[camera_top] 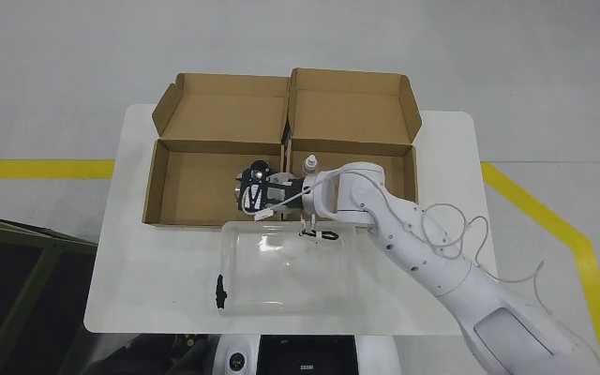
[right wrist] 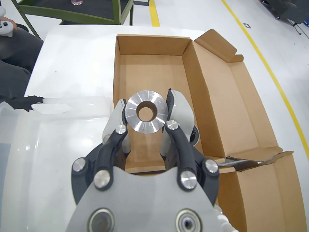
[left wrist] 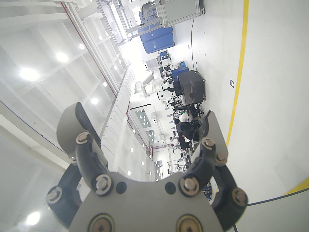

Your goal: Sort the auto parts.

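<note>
Now right pincer (right wrist: 146, 105) grips metal ring (right wrist: 155, 123), seemingly over cardboard box (right wrist: 149, 73); left pincer (left wrist: 144, 113) spread.

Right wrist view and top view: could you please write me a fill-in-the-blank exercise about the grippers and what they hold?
1. The right gripper is shut on a metal part with a round ____ through its middle.
2. It holds the part above an open box made of ____.
3. The left gripper holds nothing; its fingers are ____.
Missing words: hole; cardboard; open.

Silver metal bushing (right wrist: 146, 115) — clamped, above cardboard box (right wrist: 149, 73)
</note>
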Available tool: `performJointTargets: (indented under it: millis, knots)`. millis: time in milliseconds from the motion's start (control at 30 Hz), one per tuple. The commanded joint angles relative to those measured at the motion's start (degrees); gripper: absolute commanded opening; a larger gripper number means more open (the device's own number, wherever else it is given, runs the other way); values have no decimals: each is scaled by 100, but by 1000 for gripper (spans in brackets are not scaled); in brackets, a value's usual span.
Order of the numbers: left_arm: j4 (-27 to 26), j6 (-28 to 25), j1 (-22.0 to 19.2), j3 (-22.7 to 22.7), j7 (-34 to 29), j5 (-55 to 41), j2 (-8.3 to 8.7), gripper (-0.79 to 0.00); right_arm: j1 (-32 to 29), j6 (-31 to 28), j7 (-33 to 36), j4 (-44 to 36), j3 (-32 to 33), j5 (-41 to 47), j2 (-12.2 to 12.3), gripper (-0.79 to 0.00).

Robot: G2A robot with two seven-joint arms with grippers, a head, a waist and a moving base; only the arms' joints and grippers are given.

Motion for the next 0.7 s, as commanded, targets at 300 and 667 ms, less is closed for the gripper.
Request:
performJointTargets:
  millis: [300, 667]
  knots:
    - [0, 0, 0, 0, 0, 0, 0, 0, 661, 22, 365, 746, -428, -63, -327, -785]
    - [0, 0, 0, 0, 0, 0, 0, 0, 781, -53, 482, 1318, -767, -94, -572, -785]
